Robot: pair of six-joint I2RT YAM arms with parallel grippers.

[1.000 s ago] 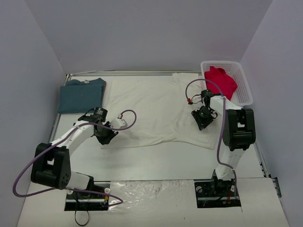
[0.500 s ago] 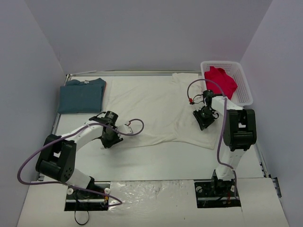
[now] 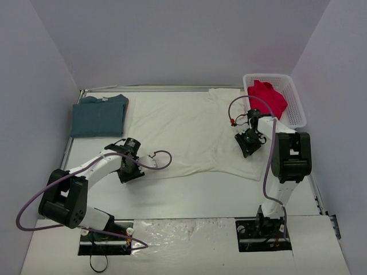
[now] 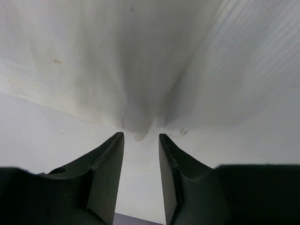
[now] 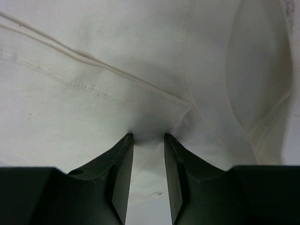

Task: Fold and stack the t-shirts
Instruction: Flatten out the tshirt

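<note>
There was one container on the table [image 3: 189, 195]: a white lattice basket [image 3: 299, 114] at the far right corner. It held one thing, the red t-shirt [image 3: 268, 97], heaped loosely, with part of it rising over the near-left rim.

I counted three t-shirts, one of each colour. The red one was in the basket. The teal-blue t-shirt [image 3: 98, 117] lay folded flat at the far left of the table, well apart from the basket. The cream-white t-shirt [image 3: 183, 129] was spread wide across the middle, between the other two. Its far right corner reached up beside the basket, though I could not tell whether cloth and basket touched.

I had two pincers, both down at the cream-white t-shirt. My left pincer [image 3: 127, 172] sat at its near left edge. From my left wrist I saw the two fingers [image 4: 107, 161] standing apart, with bare table showing between them. A small puckered tip of the hem [image 4: 138, 133] sat just ahead of the fingertips, and nothing was clamped there.

My right pincer [image 3: 248, 143] rested on the right side of the same shirt, near the basket. From my right wrist I saw its fingers [image 5: 123, 164] standing a little apart over the cream cloth [image 5: 148, 132]. A stitched hem [image 5: 93, 89] ran slantwise across the cloth, and creases ran toward the fingertips.
</note>
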